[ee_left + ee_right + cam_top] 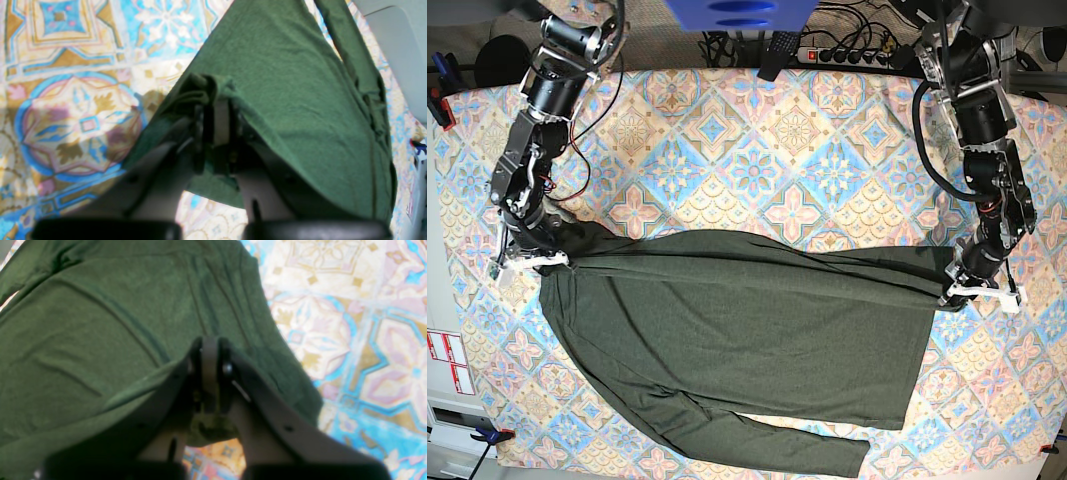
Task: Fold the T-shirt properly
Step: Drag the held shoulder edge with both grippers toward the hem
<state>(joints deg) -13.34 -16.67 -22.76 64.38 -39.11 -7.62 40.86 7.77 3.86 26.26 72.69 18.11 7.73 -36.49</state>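
The T-shirt, dark olive green with long sleeves, lies spread across the patterned table, and its upper edge is pulled taut between the two grippers. One sleeve trails along the near edge. My left gripper at the right side is shut on a bunched edge of the T-shirt; in the left wrist view the gripper pinches a fold of cloth. My right gripper at the left side is shut on the opposite edge. In the right wrist view the gripper has the T-shirt draped from it.
A colourful tiled tablecloth covers the table. A power strip and cables lie along the far edge, next to a blue object. Clamps sit at the table's corners. A grey surface borders the table.
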